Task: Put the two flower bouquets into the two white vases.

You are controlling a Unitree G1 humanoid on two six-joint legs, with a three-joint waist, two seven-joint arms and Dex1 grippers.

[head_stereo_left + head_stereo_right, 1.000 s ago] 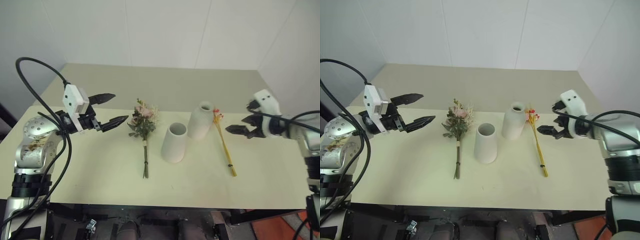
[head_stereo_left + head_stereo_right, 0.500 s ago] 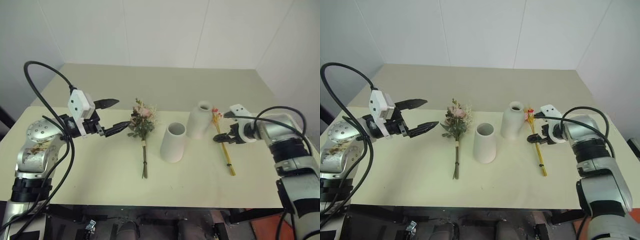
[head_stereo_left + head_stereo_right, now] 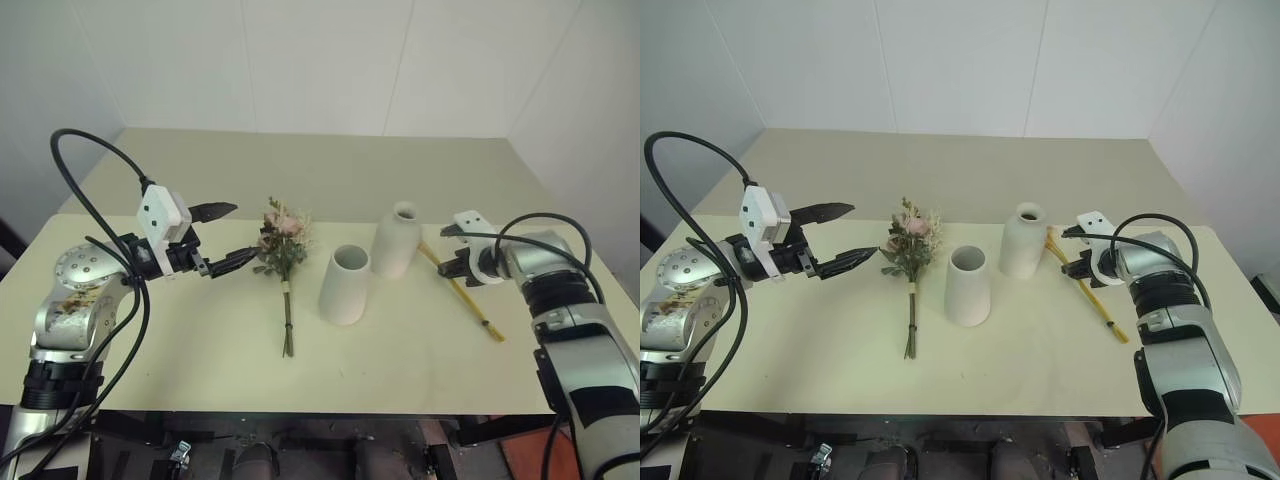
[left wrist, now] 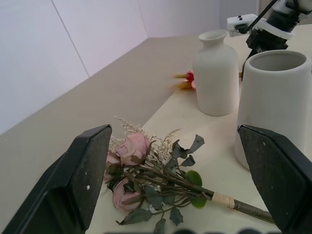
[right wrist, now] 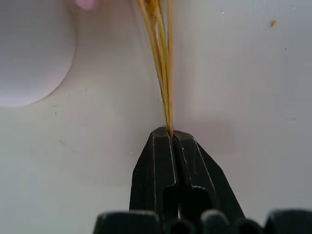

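Note:
The bushy bouquet (image 3: 285, 245) lies on the table with its stems toward the front edge. My left gripper (image 3: 240, 232) hovers open just left of its blooms, and its fingers (image 4: 83, 180) flank the pink flowers (image 4: 131, 148). To the bouquet's right stands the wide-mouthed white vase (image 3: 344, 285), and beyond it the bottle-shaped one (image 3: 397, 240). Right of that, my right gripper (image 3: 452, 268) is shut on the slim yellow stalk bundle (image 3: 475, 305), which slants across the table. Its stalks (image 5: 163, 73) run out from the closed tips (image 5: 170, 134). The bundle's small flower (image 4: 187, 78) sits behind the bottle vase.
The cream table (image 3: 180, 350) has bare room in front of the vases and at both sides. A beige floor and white walls lie behind it. A black cable (image 3: 90, 150) loops above my left arm.
My right gripper went down and forward to the stalk bundle and shut on it. The bundle swung, its free end now further right. The left gripper barely moved.

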